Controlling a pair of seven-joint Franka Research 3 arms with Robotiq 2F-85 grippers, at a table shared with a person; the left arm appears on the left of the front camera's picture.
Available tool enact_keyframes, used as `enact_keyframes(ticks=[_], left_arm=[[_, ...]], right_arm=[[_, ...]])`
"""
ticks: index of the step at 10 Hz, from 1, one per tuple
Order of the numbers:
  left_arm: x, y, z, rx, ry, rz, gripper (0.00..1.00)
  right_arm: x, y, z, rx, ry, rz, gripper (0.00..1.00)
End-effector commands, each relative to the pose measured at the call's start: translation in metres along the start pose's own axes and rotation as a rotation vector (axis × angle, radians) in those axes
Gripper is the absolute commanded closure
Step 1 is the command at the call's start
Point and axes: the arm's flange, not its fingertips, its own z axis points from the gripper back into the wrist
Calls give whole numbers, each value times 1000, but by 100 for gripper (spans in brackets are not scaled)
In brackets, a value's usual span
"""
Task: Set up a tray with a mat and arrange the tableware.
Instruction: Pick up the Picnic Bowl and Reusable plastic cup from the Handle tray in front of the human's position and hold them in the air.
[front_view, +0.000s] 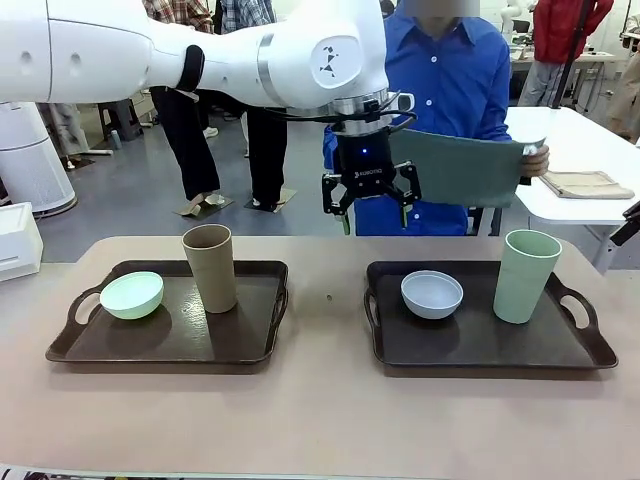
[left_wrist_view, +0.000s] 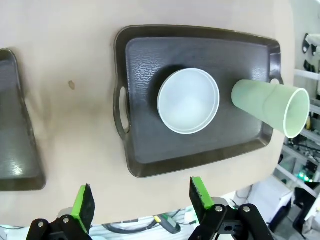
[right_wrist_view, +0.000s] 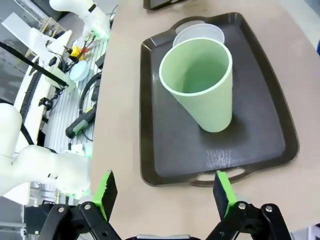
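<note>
Where the left end effector (front_view: 375, 216) hangs — it partly hides the mat (front_view: 465, 170).

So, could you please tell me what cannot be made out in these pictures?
- Front view: the left gripper hides the left end of the mat and how it is held there.
- Right wrist view: the pale green cup covers most of the grey-blue bowl.
- Left wrist view: the picture's edge cuts off the second tray, so its contents cannot be seen.
</note>
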Motion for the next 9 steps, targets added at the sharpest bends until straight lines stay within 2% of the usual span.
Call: enact_keyframes(ticks=[1,4,5,7,9], left_arm=[[-6,3,2,-6,-9,2,0],[-1,-1,0,2,-3,-1,0],[-7,-4,-3,14,-24,-5,0],[-24,-7,-1,-3,-84,22,0],[-28,-7,-8,-22,-106,55,0]], right_arm=[[2,-6,-3,-30,20,-20,0],[0,-3,1,-19,7,-1,0],[3,-11,-11,-57,83,157,0],[-3,-18,-24,-101,10,263,0],[-18,-23,-38,-84,-60,267,0]])
